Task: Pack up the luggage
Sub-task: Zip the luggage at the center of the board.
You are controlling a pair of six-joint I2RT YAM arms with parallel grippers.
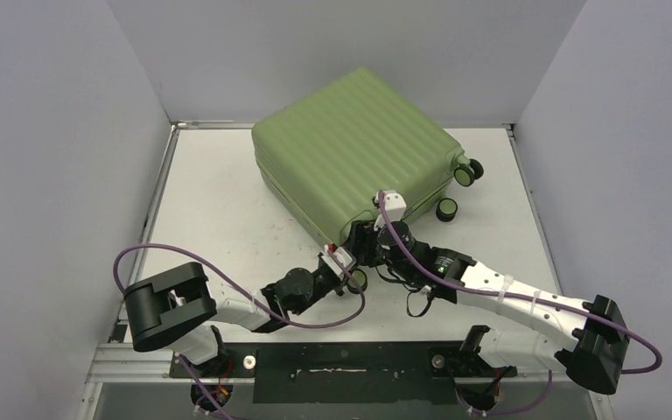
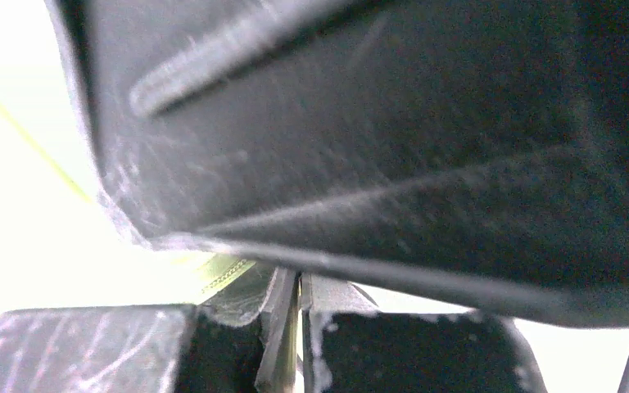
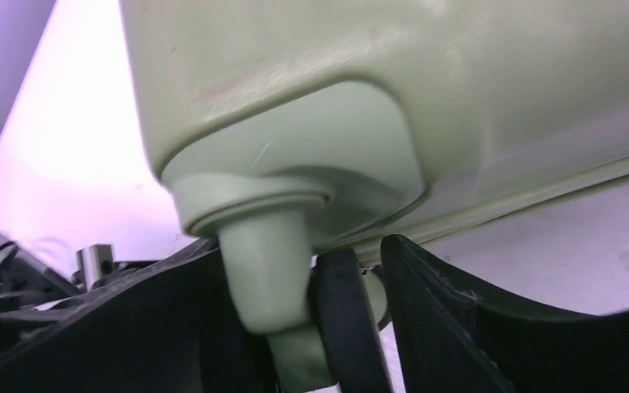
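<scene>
Two grippers crowd the closed luggage, its near corner at centre frame.
Left gripper pressed together; right gripper spread around a wheel. A snagged caster could drag the case.

White table between plain grey walls

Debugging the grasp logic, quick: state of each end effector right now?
Left end effector: closed; anything pinched cannot be told.
Right end effector: open, straddling a suitcase wheel.
</scene>
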